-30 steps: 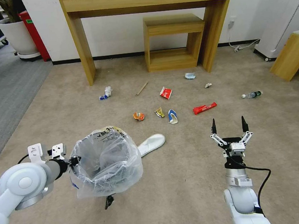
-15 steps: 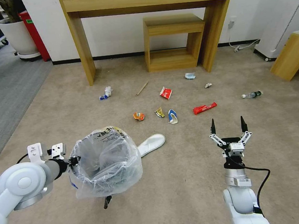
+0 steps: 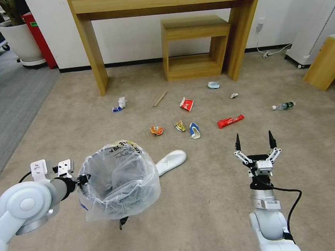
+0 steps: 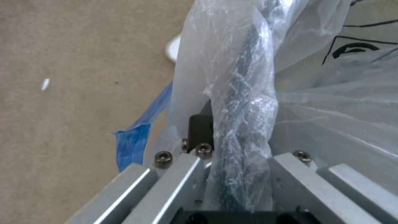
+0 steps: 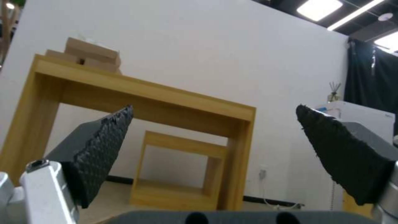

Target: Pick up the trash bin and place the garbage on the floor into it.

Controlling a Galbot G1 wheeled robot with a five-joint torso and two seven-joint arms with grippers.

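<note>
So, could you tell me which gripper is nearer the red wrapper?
Right. The right gripper hangs open high above the floor, tilted upward; the left gripper is farther, clamped on the bin.

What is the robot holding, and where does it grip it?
The left gripper pinches the trash bin by its bag-covered rim. The right gripper is open, holding nothing.

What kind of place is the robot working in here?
Probably an office or a mock room set up indoors: beige carpet, a wooden console table against a white wall, a potted plant, and ceiling light panels seen from the right wrist.
</note>
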